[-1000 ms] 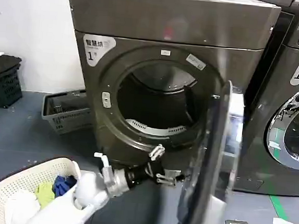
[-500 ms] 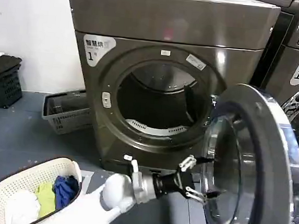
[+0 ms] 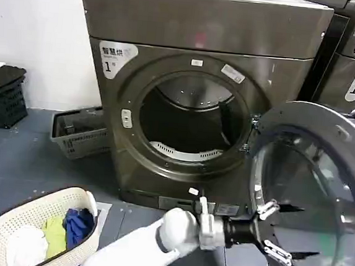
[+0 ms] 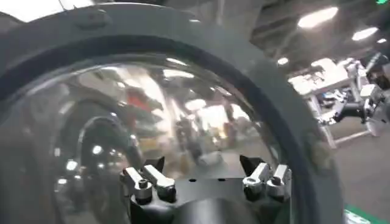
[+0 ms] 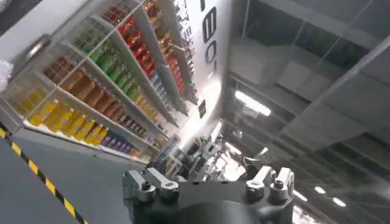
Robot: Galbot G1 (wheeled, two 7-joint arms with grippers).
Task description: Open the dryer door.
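Chrome-ringed round glass dryer door (image 3: 312,194) looks heavy, slick; left gripper (image 3: 283,231), jaws spread, pushes its grey inner rim.

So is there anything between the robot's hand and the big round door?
Nothing visible: the left end effector, fingers spread, sits right against the grey inner face of the round chrome-ringed dryer door, which hangs wide open.

A cream perforated plastic laundry basket (image 3: 46,212) holds coloured clothes. A grey plastic crate (image 3: 78,133) lies behind it. A black crate (image 3: 1,96) stands by the wall.
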